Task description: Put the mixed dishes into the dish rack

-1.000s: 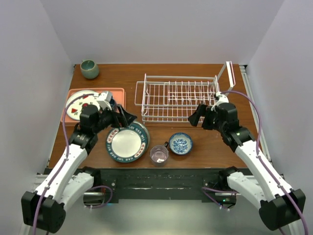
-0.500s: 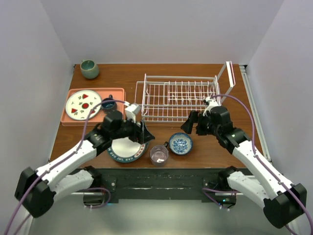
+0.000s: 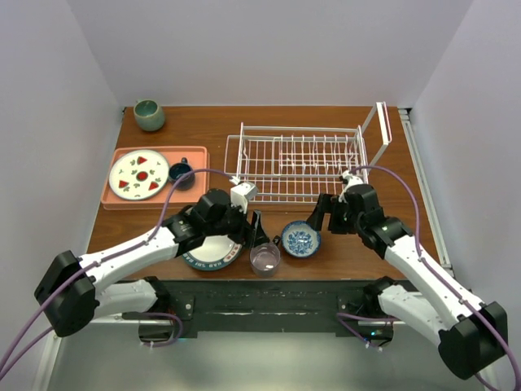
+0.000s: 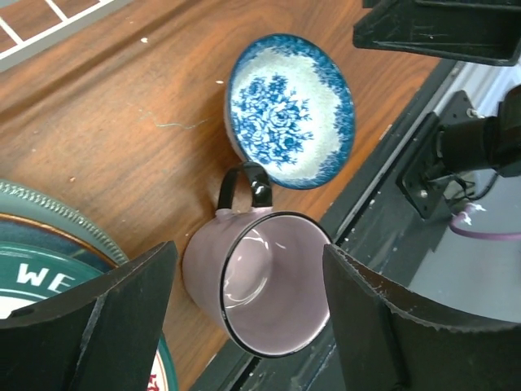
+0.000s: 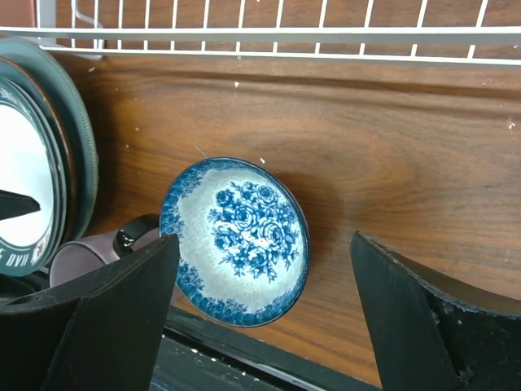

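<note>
The pinkish glass mug (image 3: 264,257) stands upright at the table's near edge, its black handle toward the blue-and-white bowl (image 3: 301,239) on its right. My left gripper (image 3: 256,232) is open and hovers over the mug (image 4: 260,281), one finger on each side, not touching. My right gripper (image 3: 322,214) is open above the bowl (image 5: 236,240), which lies between its fingers. The white plate with the lettered teal rim (image 3: 210,244) tops a stack left of the mug; darker rims (image 5: 69,130) show under it. The white wire dish rack (image 3: 301,163) holds nothing.
A salmon tray (image 3: 122,198) at the left holds the fruit-marked plate (image 3: 140,173) and a small dark cup (image 3: 181,172). A grey-green cup (image 3: 149,114) stands at the back left. The black table edge (image 4: 383,212) runs close beside the mug and bowl.
My left arm has swung right from the tray, across the plate stack, to over the mug. My right gripper has moved left and nearer, from the rack's front to above the bowl.
</note>
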Available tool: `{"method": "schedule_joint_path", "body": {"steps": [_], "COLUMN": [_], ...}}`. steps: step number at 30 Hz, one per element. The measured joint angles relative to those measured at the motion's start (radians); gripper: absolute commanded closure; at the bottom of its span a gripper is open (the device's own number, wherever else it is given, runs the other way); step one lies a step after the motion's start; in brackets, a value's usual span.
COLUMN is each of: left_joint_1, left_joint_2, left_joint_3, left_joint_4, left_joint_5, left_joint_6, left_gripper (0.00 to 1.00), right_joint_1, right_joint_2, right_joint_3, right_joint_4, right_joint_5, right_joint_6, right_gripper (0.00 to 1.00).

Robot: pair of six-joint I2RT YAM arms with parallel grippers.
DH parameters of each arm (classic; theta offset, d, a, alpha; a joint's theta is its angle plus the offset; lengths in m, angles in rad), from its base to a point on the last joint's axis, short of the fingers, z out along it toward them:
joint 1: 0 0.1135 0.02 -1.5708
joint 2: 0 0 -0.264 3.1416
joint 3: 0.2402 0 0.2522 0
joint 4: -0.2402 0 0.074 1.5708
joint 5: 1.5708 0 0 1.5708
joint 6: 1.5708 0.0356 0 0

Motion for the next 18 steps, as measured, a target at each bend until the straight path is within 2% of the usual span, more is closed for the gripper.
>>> {"method": "schedule_joint_path", "body": {"steps": [2, 8, 15, 18], "left_joint_1": [-0.003, -0.005, -0.005, -0.005], "left_joint_2": [0.000, -0.007, -0.040, -0.047], "left_joint_3": [0.000, 0.000, 0.012, 0.021], "left_joint_4": [-0.004, -0.008, -0.009, -0.008], "left_joint_5": [-0.021, -0.075, -0.122, -0.131], "left_joint_6": [0.000, -0.001, 0.006, 0.008], "left_gripper": [0.23, 0.20, 0.16, 0.16], "right_joint_1": [0.000, 0.000, 0.001, 0.001], "right_joint_2": [0.009, 0.076, 0.165, 0.174], "right_joint_3": [-0.005, -0.077, -0.139, -0.146], "right_joint_4": [0.000, 0.039, 0.087, 0.110], "right_joint_5": [0.000, -0.001, 0.001, 0.009], "right_joint_6": [0.002, 0.051, 0.101, 0.106], "right_gripper": [0.23, 0.36, 0.40, 0.47]}}
